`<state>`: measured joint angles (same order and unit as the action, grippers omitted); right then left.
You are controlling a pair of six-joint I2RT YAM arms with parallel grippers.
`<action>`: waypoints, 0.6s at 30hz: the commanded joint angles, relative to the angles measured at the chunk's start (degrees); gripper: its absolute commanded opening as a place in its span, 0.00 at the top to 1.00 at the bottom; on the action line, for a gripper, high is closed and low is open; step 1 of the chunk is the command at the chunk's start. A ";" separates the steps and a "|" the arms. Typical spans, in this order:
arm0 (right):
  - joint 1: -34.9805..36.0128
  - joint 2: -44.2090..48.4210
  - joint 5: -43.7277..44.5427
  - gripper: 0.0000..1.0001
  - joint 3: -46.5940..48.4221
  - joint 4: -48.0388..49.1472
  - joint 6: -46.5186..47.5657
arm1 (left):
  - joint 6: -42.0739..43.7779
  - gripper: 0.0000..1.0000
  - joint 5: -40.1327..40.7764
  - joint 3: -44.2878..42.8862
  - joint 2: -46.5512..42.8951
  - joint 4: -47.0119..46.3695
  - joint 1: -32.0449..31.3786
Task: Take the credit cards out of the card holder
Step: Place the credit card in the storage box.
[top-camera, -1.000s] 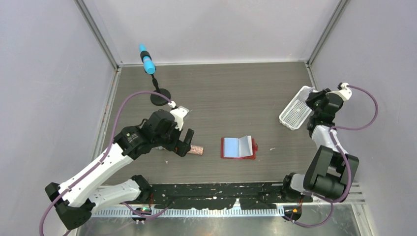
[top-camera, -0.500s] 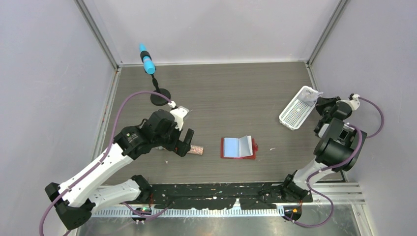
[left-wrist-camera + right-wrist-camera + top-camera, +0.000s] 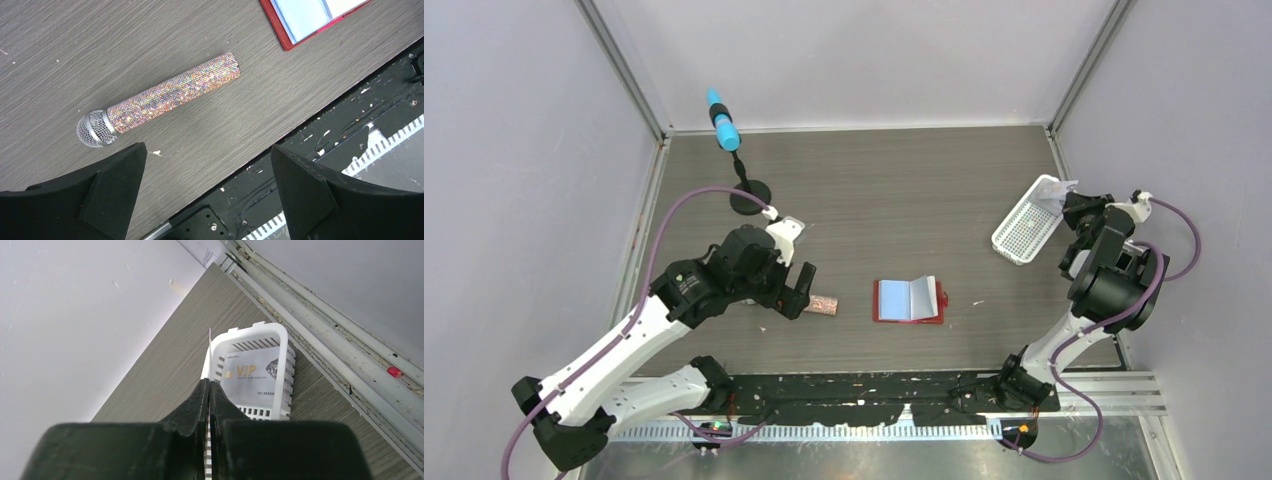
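Toward the left edge of the table, the left gripper [image 3: 802,292] hovers with its fingers spread wide and nothing between them, high above a glittery microphone [image 3: 172,92] that lies flat on the wood. The card holder [image 3: 910,300] rests open near the middle of the near edge, just past the microphone's tail, red cover down and blue pockets up. A paler panel on its right half may be a card left in a pocket, though the overhead view is too small to tell. By the right edge sits a white basket [image 3: 1014,241], its long axis running toward the far right corner, with a VIP card [image 3: 250,376] lying flat inside. The right gripper [image 3: 209,384] is clamped on a credit card [image 3: 1056,188], held on edge so its wrist camera sees only a thin line. That line stands over the basket's left wall, with the open tray just to its right. Releasing it probably wants a slight shift right. The left arm is much nearer the holder.
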<state>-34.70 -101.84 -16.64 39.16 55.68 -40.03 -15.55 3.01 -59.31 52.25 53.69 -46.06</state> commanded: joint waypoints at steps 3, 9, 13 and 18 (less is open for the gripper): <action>-0.35 -2.92 0.57 0.95 2.12 5.55 -3.97 | 1.14 0.00 0.69 0.49 -1.10 -1.36 -0.08; -0.37 -4.90 1.90 0.93 2.93 5.09 -6.73 | 1.14 0.00 0.60 0.20 -1.06 -1.46 -0.08; -0.37 -6.56 2.30 0.92 2.92 6.77 -8.75 | 1.20 0.00 0.60 -0.01 -1.11 -1.48 -0.08; -0.37 -7.31 3.55 0.92 3.72 5.64 -10.31 | 1.40 0.00 0.70 0.04 -1.25 -1.36 -0.08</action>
<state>-34.61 -108.49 -15.49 40.91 59.33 -46.70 -15.40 3.03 -58.98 52.10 53.60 -46.06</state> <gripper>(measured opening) 0.083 0.994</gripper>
